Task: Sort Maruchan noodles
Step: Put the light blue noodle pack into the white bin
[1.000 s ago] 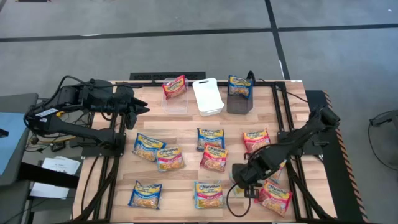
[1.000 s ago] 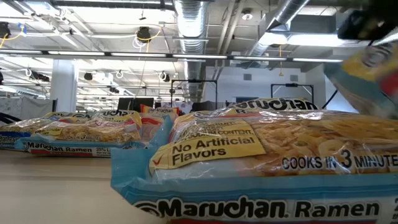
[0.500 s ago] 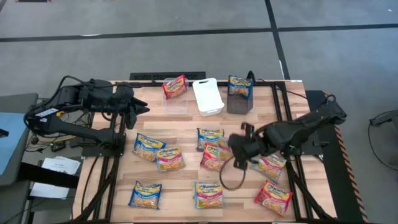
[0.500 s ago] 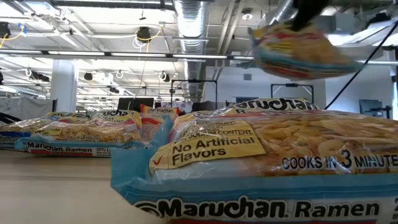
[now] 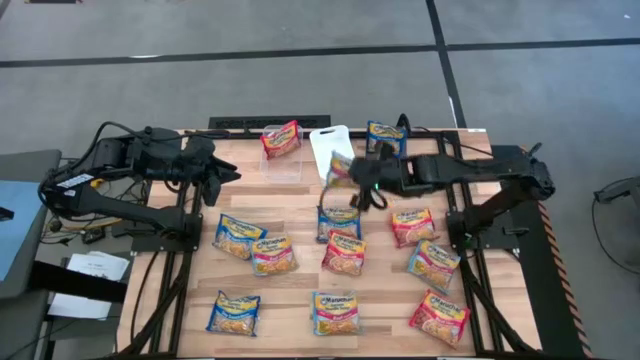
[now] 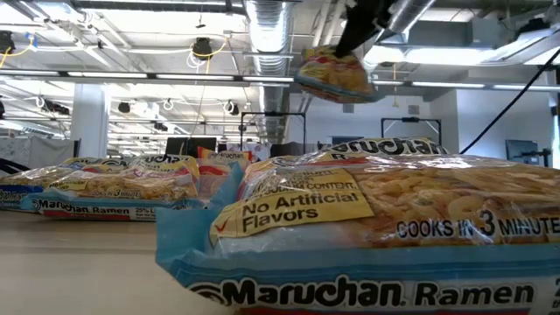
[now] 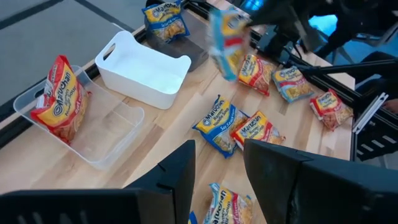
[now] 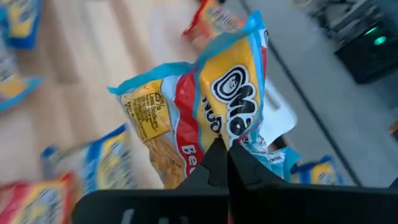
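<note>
My right gripper (image 5: 356, 176) is shut on a light blue and pink Maruchan packet (image 5: 340, 168), holding it in the air over the white bin (image 5: 334, 150). The low view shows this packet (image 6: 337, 74) high above the table. Several other packets lie flat on the wooden table, among them a blue one (image 5: 338, 222) and a pink one (image 5: 412, 225). A red packet (image 5: 281, 139) leans in the clear bin (image 5: 283, 163). A blue packet (image 5: 386, 138) stands in the dark bin (image 5: 384, 165). My left gripper (image 7: 217, 165) is open and waits at the table's far left. My right gripper pinches the packet's crimped end (image 8: 235, 144) between its two shut fingers (image 8: 214, 163). The packet is lifted clear of the table. It hangs tilted from the fingers (image 6: 357, 35) in the low view, over the white bin.
The three bins stand in a row along the far edge. Loose packets are scattered over the table's middle and near half, with one close packet (image 6: 367, 227) filling the low view. Bare wood (image 5: 300, 205) shows between the bins and the packets.
My right gripper has carried the packet from low over the table's near right part, up and toward the far edge and the left, to above the white bin. It has stayed shut on the packet. The other packets have not moved.
</note>
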